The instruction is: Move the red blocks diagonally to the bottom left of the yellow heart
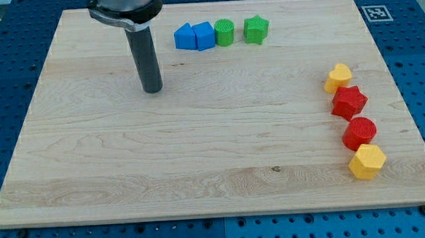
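Nothing of the task looks done yet, as far as this view shows. My tip [152, 90] stands on the wooden board [200, 156] in its far left part, touching no block and pushing nothing; as a bare rod it has nothing to clench or release. The two red blocks sit well apart from it, down the board's right side: the red star-like block [349, 101] lies just below and slightly right of the yellow heart [338, 77], touching or nearly touching it, and the red round block [360, 132] lies nearer still, just above the yellow hexagonal block [367, 161]. Both reds sit below the heart but a little to its right, so I judge that each has yet to be pushed leftward to lie diagonally down and left of it, and the tip must first cross most of the board. Along the far edge, two blue blocks [194, 36] touch each other, with a green round block [224, 32] just beside them and a green star-like block [256, 29] a little further right. No containers are in view.
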Motion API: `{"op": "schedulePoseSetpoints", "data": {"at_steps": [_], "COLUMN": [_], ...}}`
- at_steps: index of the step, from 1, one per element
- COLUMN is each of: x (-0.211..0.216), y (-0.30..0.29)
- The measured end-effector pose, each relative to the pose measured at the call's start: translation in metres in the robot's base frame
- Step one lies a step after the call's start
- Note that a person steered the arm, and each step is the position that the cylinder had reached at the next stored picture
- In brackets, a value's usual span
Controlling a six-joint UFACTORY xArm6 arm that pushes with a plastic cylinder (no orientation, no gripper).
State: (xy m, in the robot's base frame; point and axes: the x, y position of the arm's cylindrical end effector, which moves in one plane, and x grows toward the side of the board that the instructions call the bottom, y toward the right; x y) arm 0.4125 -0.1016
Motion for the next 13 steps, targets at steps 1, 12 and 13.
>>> {"op": "schedulePoseSetpoints", "data": {"at_steps": [1,12,13], "x": [0.000,-0.056,-0.042], "y": [0.000,0.273,0.333]}}
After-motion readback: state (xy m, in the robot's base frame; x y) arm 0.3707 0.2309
